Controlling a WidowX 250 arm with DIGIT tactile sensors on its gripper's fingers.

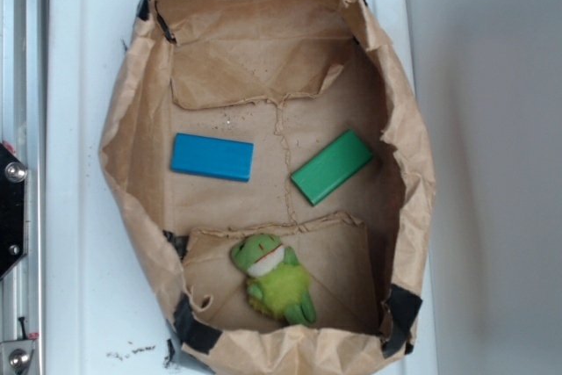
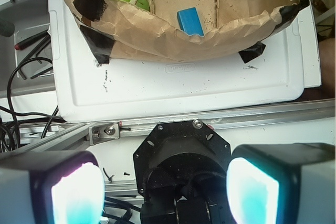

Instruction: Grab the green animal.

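my gripper [image 2: 165,190] is spread wide with nothing in it, well away from the paper bag [image 1: 132,173]. green animal [image 1: 272,277] lies inside the bag near its rim, apart from the blue block [image 1: 212,156] and green block [image 1: 331,167].

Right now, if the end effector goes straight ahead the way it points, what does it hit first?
Probably the black motor housing between the open end effector fingers, though depth is unclear; the paper bag lies off that line.
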